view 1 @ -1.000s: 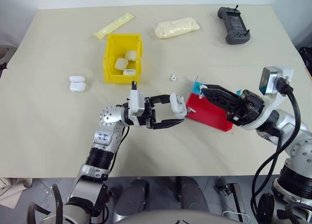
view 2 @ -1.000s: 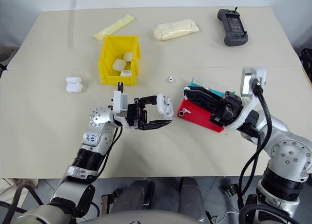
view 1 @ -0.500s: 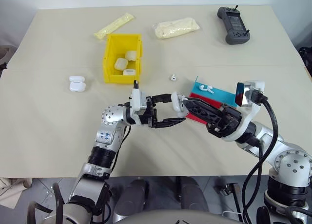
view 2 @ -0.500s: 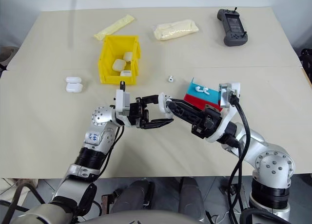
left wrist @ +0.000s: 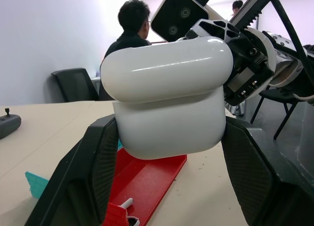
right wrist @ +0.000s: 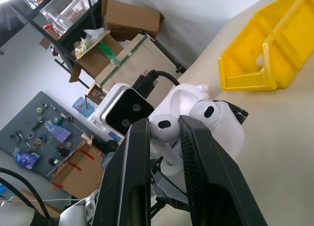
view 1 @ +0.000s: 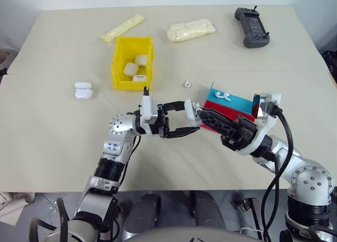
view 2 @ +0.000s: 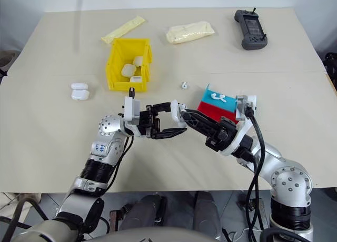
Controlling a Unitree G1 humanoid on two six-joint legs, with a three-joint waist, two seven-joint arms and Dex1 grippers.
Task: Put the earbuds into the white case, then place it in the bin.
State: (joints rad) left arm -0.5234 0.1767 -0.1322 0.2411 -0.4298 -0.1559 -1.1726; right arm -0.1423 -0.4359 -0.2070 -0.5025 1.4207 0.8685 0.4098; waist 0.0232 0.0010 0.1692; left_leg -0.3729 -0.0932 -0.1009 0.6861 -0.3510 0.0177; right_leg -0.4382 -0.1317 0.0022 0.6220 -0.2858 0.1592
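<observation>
- Holding the small glossy white rounded earbud case (view 1: 191, 113) mid-frame, our left gripper (view 1: 184, 118) has its fingers partly spread and clamped on the case body, lid open.
- Our right gripper (right wrist: 164, 137) pinches one tiny glossy white earbud (right wrist: 162, 128) between nearly closed fingers, just at the case mouth; a second bud (right wrist: 206, 111) already sits in its socket.
- We judge case and buds light, rigid and slippery; grip the case by its flat sides, the bud by its head.
- More buds lie on the red and blue shallow tray (view 1: 231, 101) right of centre; one loose bud (view 1: 186, 84) sits near it.
- The bright yellow open plastic bin (view 1: 132, 62), upper left, holds three cases.
- The beige worktop (view 1: 63, 131) is flat; a person sits in the room behind.
</observation>
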